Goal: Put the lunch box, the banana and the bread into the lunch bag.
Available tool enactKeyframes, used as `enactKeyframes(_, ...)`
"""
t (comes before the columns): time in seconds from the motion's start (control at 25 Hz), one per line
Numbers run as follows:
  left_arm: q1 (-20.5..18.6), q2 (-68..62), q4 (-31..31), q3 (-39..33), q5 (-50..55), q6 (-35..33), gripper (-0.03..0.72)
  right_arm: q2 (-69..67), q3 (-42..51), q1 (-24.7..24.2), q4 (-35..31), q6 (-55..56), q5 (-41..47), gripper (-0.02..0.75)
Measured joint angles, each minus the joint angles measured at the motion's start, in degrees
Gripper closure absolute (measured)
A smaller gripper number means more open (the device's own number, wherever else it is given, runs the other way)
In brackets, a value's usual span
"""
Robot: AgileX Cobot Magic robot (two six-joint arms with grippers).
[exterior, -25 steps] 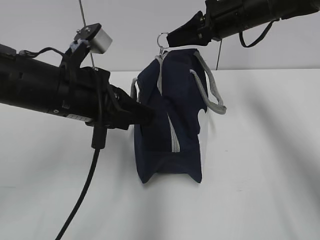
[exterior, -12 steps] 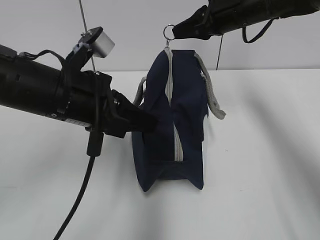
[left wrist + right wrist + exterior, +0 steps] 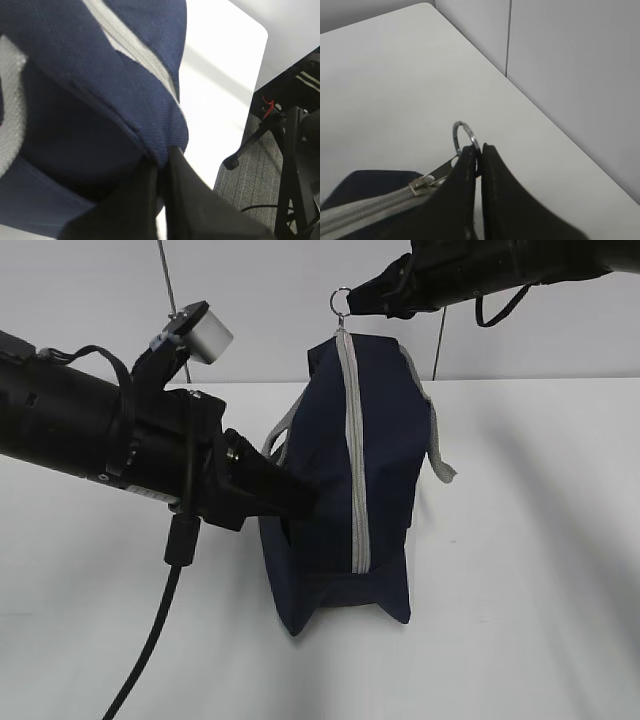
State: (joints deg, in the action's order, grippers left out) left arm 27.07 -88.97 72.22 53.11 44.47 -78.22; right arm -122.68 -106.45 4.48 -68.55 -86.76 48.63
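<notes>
Your right gripper has its jaws pressed together on the metal ring pull at the top end of the grey zipper, holding it above the navy lunch bag. Your left gripper has its jaws nearly together, pinching a fold of the bag's fabric at its left side. The bag stands upright on the white table between both arms, its zipper running down the facing side.

Place: you're in a lab or test room.
Evidence: bare white table, plain grey wall panels, equipment stand beyond your left pincer.
</notes>
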Motion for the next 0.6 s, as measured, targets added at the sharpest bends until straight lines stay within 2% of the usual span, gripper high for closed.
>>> enactKeyframes(0.24, 0.0, 0.0, -0.7, 0.0, 0.3, 0.0, 0.685, -4.4, -4.2, 0.0, 0.0, 0.0, 1.5, 0.738)
enactKeyframes(0.48, 0.0, 0.0, -1.5, 0.0, 1.2, 0.0, 0.685, -5.3, -4.6, -0.1, -0.3, 0.0, 2.5, 0.738)
enactKeyframes(0.6, -0.7, 0.0, -1.5, 0.0, 1.6, 3.2, 0.670, -5.3, -4.9, -0.2, -0.4, 0.0, 5.0, 0.738)
